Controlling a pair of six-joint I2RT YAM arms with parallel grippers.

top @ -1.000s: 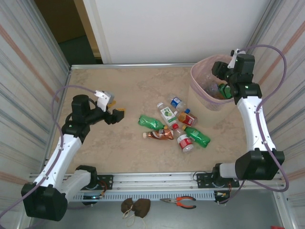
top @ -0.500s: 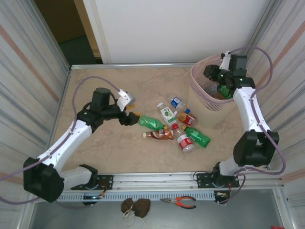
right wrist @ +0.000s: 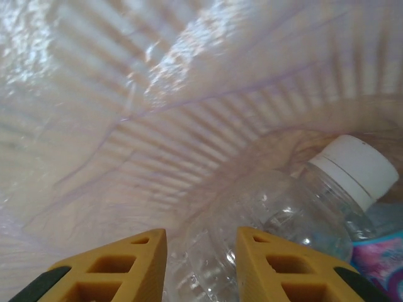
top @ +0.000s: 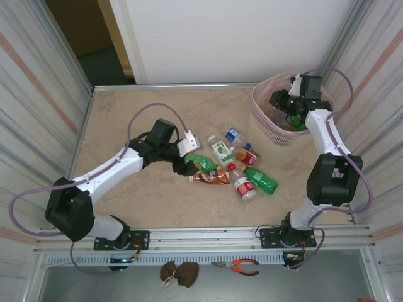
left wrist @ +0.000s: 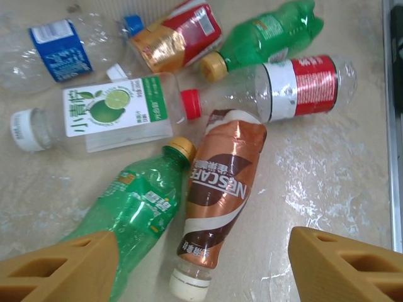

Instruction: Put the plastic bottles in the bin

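Several plastic bottles lie in a heap mid-table. My left gripper (top: 187, 165) (left wrist: 204, 270) hangs open just above two of them. One finger is over the green bottle (left wrist: 132, 214) (top: 200, 162). The brown Nescafe bottle (left wrist: 220, 189) (top: 213, 178) lies between the fingers, untouched. A lime-label bottle (left wrist: 107, 119), a blue-label one (left wrist: 60, 50), an amber-red one (left wrist: 176, 34), a second green one (left wrist: 271, 31) and a red-label clear one (left wrist: 302, 85) lie beyond. My right gripper (top: 281, 100) (right wrist: 198, 251) is inside the bin (top: 258, 100), partly closed and holding nothing. A clear white-capped bottle (right wrist: 283, 214) lies below it on the pink liner (right wrist: 126, 94).
The bin stands at the far right corner, with a green bottle (top: 297, 119) inside. Corrugated walls close both sides. A metal rail (top: 208, 236) runs along the near edge. Orange-handled pliers (top: 236, 266) lie below it.
My left arm has swung right from the left side to the bottle heap, jaws staying open. My right gripper has dipped deeper into the bin and its jaws have narrowed.
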